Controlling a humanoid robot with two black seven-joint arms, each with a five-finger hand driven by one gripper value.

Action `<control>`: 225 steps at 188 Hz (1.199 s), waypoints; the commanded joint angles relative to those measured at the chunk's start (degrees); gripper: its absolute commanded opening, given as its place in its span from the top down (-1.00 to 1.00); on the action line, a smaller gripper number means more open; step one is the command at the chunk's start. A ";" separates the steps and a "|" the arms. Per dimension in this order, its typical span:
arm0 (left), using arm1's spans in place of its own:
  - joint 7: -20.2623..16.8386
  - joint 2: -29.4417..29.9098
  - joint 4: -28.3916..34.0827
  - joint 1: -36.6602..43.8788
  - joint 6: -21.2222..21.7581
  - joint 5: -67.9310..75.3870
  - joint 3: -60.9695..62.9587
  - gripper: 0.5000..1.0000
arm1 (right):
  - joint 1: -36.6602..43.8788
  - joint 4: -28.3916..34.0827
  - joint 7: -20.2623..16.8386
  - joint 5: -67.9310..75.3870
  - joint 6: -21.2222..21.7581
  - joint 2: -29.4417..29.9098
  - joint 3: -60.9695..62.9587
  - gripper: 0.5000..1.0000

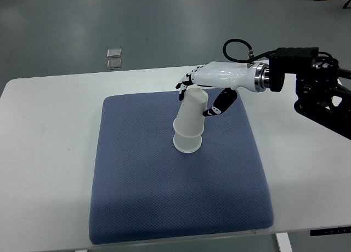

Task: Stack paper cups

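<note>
while the right hand (204,93) curls its fingers (186,81) round the upper paper cup (193,114), seemingly gripping it, that cup sits tilted on the lower cup (188,143), mid-frame on the blue mat (137,197).

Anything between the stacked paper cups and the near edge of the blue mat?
No. In the top view, only bare blue textured mat lies between the opaque white paper cup stack and the mat's near edge.
</note>
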 commanded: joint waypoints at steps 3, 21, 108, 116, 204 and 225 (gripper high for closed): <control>-0.01 0.00 0.00 0.00 0.02 0.00 0.03 -1.00 | -0.04 0.00 -0.02 0.05 0.10 0.02 0.07 -0.57; -0.01 0.00 0.00 0.00 0.02 0.00 0.03 -1.00 | -0.04 0.00 0.07 0.14 0.18 0.02 0.07 -0.60; -0.01 0.00 0.00 0.00 0.02 0.00 -0.06 -1.00 | -1.18 -12.83 -0.19 22.90 -5.88 0.73 1.30 -0.60; -0.01 0.00 0.00 0.00 0.02 0.00 0.03 -1.00 | -1.53 -15.64 -0.19 27.12 -8.34 1.17 1.39 -0.60; -0.01 0.00 0.00 0.00 0.02 0.00 0.03 -1.00 | -6.98 -32.96 -2.39 68.42 -23.89 6.53 2.62 -0.60; -0.01 0.00 0.00 0.00 0.02 0.00 -0.06 -1.00 | -8.21 -33.04 -3.00 75.20 -27.41 8.11 4.64 -0.60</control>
